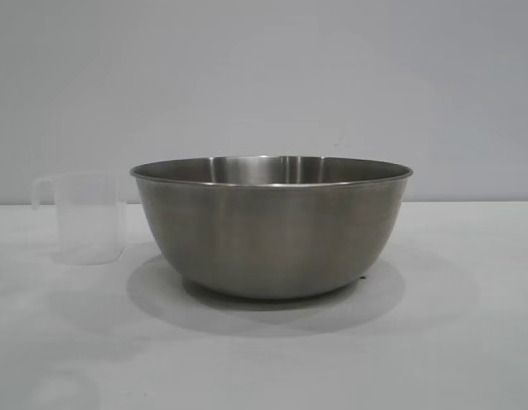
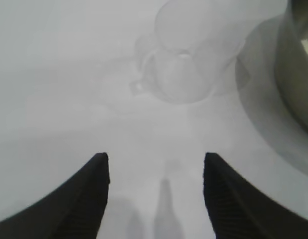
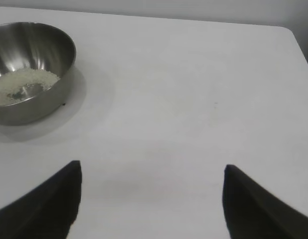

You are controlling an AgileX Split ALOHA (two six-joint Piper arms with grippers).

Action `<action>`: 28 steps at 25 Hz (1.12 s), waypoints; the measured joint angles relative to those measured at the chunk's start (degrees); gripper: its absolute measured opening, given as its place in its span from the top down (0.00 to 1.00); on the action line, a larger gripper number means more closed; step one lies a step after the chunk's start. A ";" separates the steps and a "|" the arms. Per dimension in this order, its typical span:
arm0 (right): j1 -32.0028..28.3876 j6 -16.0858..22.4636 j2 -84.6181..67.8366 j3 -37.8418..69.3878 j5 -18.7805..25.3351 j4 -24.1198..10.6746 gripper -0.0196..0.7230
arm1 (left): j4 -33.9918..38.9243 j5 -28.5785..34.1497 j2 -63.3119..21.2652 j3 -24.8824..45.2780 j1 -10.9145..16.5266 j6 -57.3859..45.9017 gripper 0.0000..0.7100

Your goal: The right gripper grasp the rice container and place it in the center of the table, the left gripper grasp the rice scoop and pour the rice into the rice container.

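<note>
The steel rice container [image 1: 271,226] stands on the white table [image 1: 469,342] at the middle of the exterior view. The right wrist view shows it [image 3: 32,69] with white rice [image 3: 24,84] lying in its bottom. The clear rice scoop [image 1: 86,218] stands upright to the bowl's left, looking empty. The left wrist view shows the scoop [image 2: 186,64] beside the bowl's wall [image 2: 296,64]. My left gripper [image 2: 156,159] is open and empty, short of the scoop. My right gripper [image 3: 151,167] is open and empty over bare table, away from the bowl. Neither gripper shows in the exterior view.
A plain grey wall [image 1: 264,77] stands behind the table. The table's far edge and rounded corner [image 3: 286,30] show in the right wrist view.
</note>
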 joint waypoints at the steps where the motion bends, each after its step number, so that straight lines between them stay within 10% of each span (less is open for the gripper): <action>1: 0.00 0.00 0.00 0.00 0.00 0.00 0.26 | 0.00 3.15 -1.39 -0.71 0.00 0.00 0.49; 24: 0.00 0.00 0.00 0.00 0.00 0.03 0.26 | -13.92 41.22 -51.56 -4.82 0.00 20.36 0.49; 28: 0.00 0.00 0.00 0.00 0.00 0.03 0.26 | -15.74 46.50 -60.27 -4.92 0.00 19.89 0.30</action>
